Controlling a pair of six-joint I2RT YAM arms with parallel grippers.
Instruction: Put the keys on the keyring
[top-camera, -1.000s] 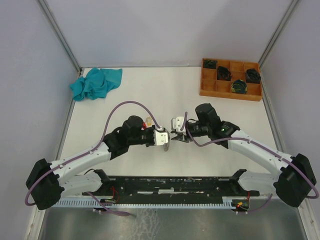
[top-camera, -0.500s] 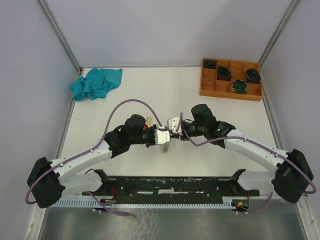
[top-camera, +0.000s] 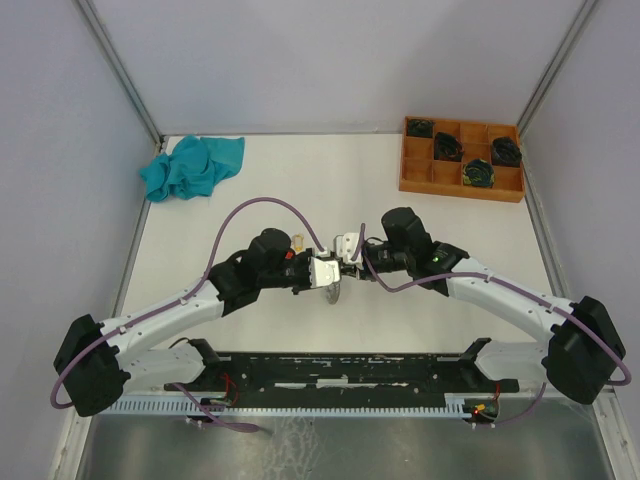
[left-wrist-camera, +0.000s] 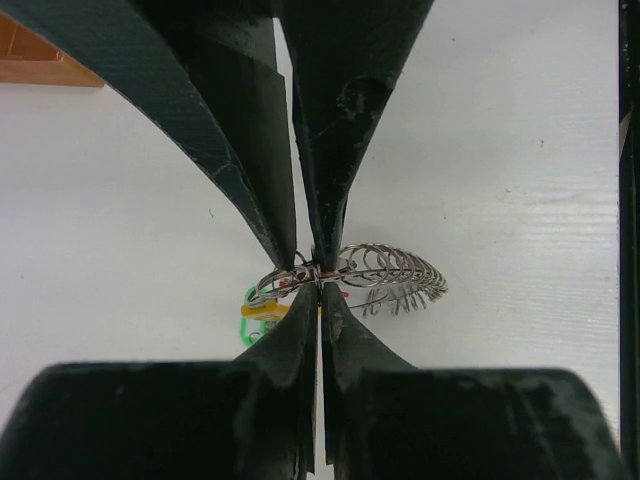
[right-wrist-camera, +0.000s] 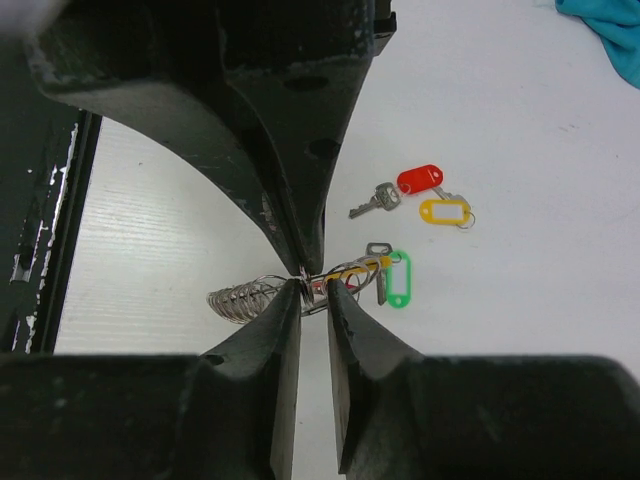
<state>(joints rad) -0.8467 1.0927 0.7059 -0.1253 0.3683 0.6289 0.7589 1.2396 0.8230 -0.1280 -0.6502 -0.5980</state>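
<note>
Left fingers (left-wrist-camera: 285, 400) pressed together, pinching the wire of the silvery ribbed coil keyring (left-wrist-camera: 392, 272) at their tips. This likely steadies it well above the white tabletop (left-wrist-camera: 520, 180).

Right fingers (right-wrist-camera: 262, 400) narrowly apart, straddling the same wire tip to tip with the left, probably to pry a loop open.

Coil's long axis runs crosswise to both finger pairs, with the yellow-tag end opposite the coil.

Red-tagged small metal key (right-wrist-camera: 418, 179) lies loose beyond the fingers.

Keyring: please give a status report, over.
Left claw shut on keyring. Right claw slightly open at it. Green-tagged key at ring; red-tagged key, yellow-tagged key loose. Nothing in the way.
</note>
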